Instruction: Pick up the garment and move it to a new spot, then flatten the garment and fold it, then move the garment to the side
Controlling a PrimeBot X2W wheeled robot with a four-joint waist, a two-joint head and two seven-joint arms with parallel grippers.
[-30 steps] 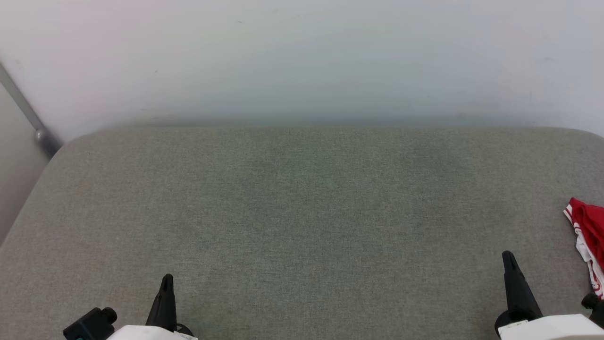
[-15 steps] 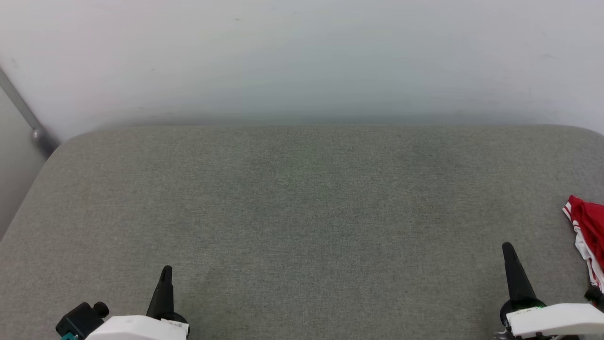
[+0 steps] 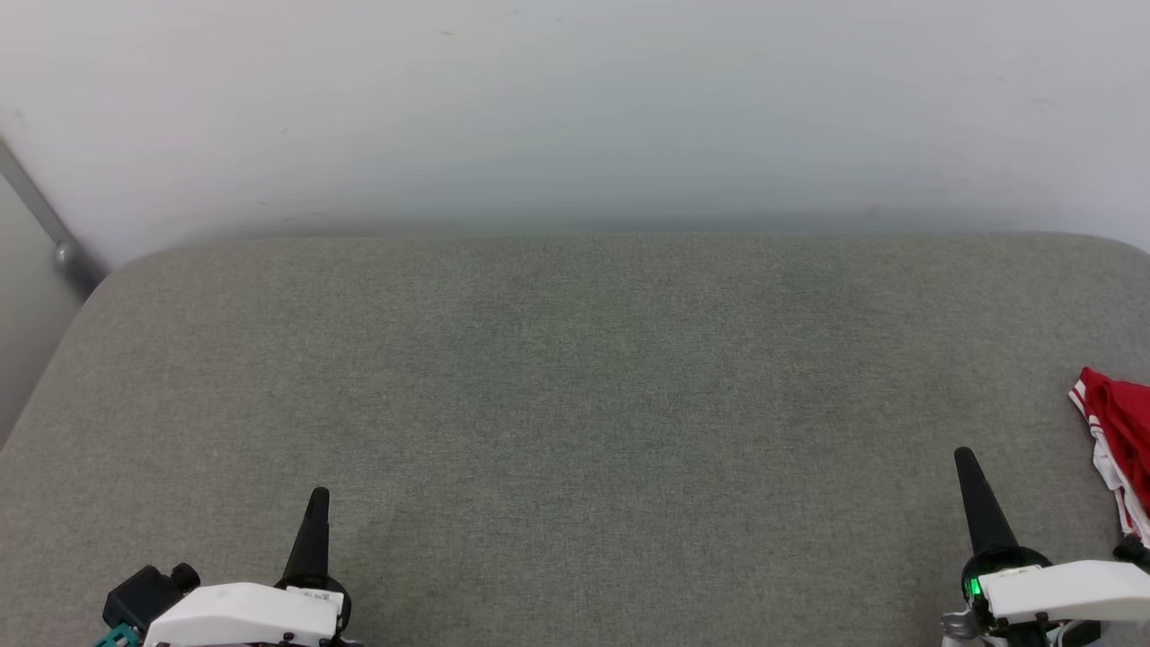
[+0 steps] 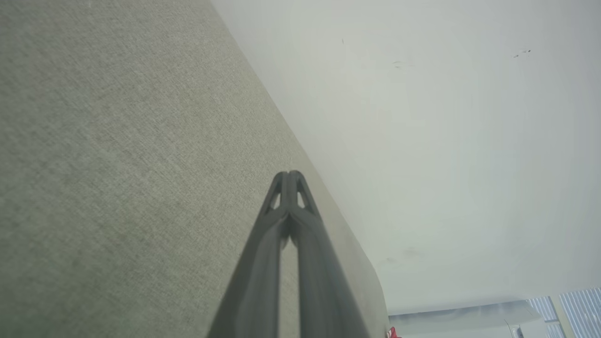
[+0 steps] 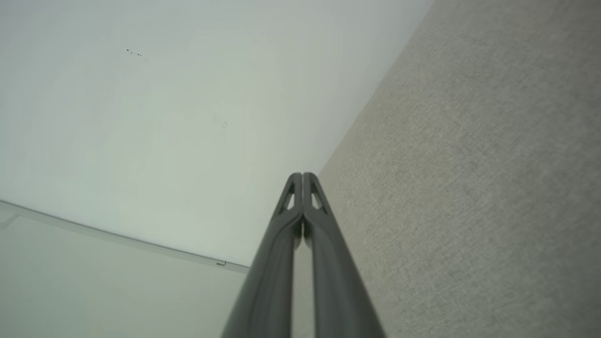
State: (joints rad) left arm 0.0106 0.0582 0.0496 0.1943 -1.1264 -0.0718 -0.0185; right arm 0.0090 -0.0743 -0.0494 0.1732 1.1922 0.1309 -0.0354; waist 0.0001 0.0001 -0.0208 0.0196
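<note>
— Garment first: where does it lie?
— The garment [image 3: 1119, 422] lies at the far right edge of the worktop [image 3: 575, 377]. It is bunched up, not spread. I see red cloth, some white, and a striped trim. One part of it is cut off by the border of the head view.
— Does any tool touch it?
— No. The right tool [image 3: 966, 460] stands near it, a little to its left, but apart from it. Its two dark fingers are pressed together into one point, and they hold nothing. In the right wrist view the tips meet with no gap.
— And the other one?
— The left tool [image 3: 317, 499] is well apart from the garment, at the lower left, above the grey fabric. It is fully closed as well, and empty.
— What is around them?
— The worktop is covered with grey woven fabric and has rounded corners. Behind it rises a pale wall [image 3: 575, 108]. A grey pole [image 3: 45, 216] slants at the far left corner. A small green light [image 3: 974, 589] glows on the right wrist.
</note>
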